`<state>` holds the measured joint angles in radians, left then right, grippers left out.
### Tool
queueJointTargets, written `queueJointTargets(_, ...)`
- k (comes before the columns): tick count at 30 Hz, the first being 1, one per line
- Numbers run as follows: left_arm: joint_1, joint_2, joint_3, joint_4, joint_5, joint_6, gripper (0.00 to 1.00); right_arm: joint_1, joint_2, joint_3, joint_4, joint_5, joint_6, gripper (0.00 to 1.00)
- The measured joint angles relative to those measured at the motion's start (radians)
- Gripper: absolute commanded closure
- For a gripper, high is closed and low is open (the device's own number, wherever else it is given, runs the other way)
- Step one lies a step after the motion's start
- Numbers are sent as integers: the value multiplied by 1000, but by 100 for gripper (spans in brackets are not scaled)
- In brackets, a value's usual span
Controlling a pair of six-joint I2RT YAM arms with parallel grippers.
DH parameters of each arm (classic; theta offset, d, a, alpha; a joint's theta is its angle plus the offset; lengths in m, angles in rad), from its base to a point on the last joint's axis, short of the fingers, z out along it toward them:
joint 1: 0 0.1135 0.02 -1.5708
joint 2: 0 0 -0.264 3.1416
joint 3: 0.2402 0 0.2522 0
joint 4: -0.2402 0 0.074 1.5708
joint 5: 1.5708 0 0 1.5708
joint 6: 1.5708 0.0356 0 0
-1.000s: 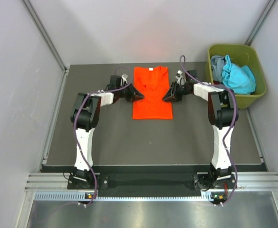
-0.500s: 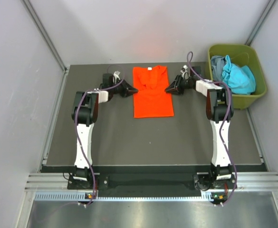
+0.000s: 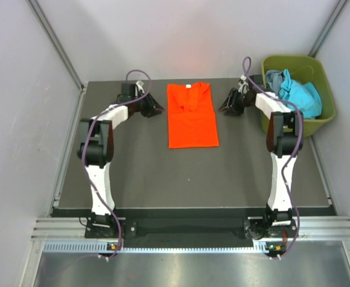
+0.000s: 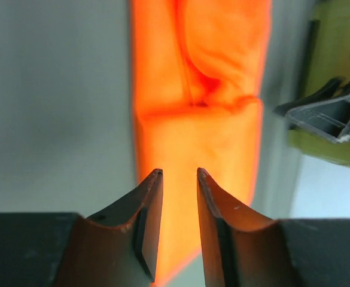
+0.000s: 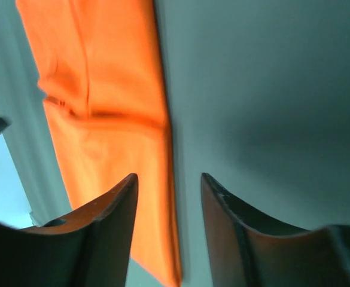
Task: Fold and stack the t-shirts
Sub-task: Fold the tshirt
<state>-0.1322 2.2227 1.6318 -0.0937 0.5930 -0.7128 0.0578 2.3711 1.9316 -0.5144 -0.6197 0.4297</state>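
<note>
An orange t-shirt [image 3: 191,116] lies flat at the back middle of the dark table [image 3: 139,173], folded into a rectangle a little longer than wide with its white neck label at the far end. My left gripper [image 3: 160,110] hovers just off its left edge and my right gripper [image 3: 222,109] just off its right edge, neither touching it. In the left wrist view the left gripper [image 4: 179,173] is open and empty, with the orange cloth [image 4: 198,131] beyond it. The right gripper [image 5: 169,176] is open over the shirt's edge [image 5: 103,119], nothing between its fingers.
An olive-green bin [image 3: 318,75] stands at the back right corner with teal-blue and grey shirts [image 3: 297,94] bundled inside. Grey walls close in the table on both sides and at the back. The right arm's upper link reaches close to the bin's left wall.
Both grippers have let go of the orange shirt's side edges, opened, and drawn outward and toward the back. The shirt stays folded in place.
</note>
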Motion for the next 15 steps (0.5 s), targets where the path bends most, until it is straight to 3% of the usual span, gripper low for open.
queueJointTargets(3,0,-222,-206,33,-12,-38,53,-2,-178,-204,18,22,15,49)
queueJointTargets(8,-38,-551,-535,100,-42,-161,47,17,-473,-489,77,9,82,49)
queueJointTargets(15,-209,-737,-797,144,-193,-361,46,102,-721,-872,254,38,235,54)
